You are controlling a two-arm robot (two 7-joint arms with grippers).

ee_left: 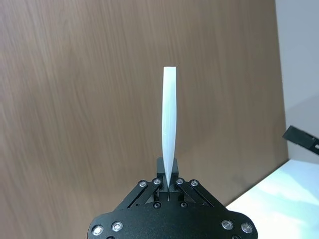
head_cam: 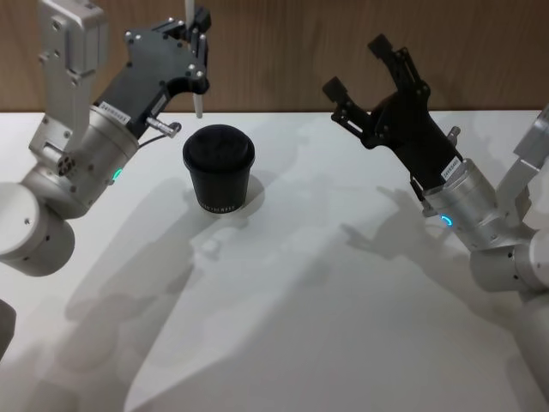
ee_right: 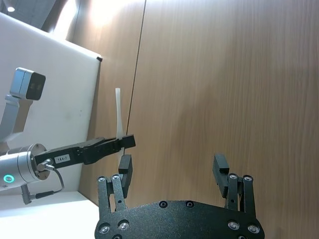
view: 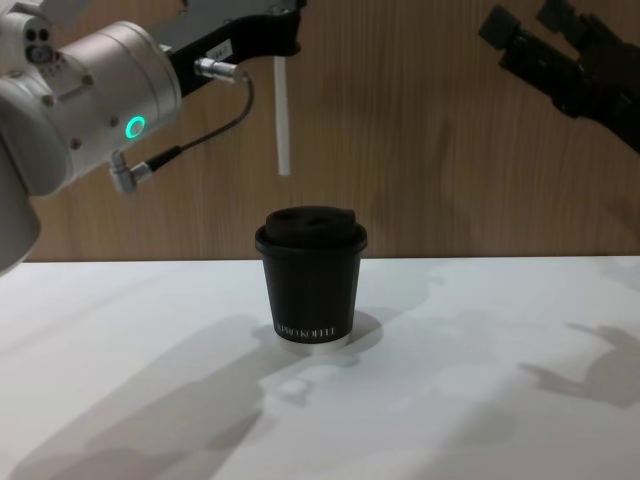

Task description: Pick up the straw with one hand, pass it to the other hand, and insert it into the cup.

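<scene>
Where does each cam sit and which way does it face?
Head: high, looking down at the white table; both arms show, left gripper holding the straw upright near the cup, right gripper open, raised.
Chest: low, looking across the table at the cup's side and wood wall; grippers at top corners.
Left wrist: looks along its gripper and straw to the wall.
Right wrist: looks past its open gripper to the left gripper.
Shared: the straw, in all four.

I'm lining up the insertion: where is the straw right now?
In the chest view the straw hangs upright from the left pincer, left of centre, its tip above the cup, not touching.
</scene>
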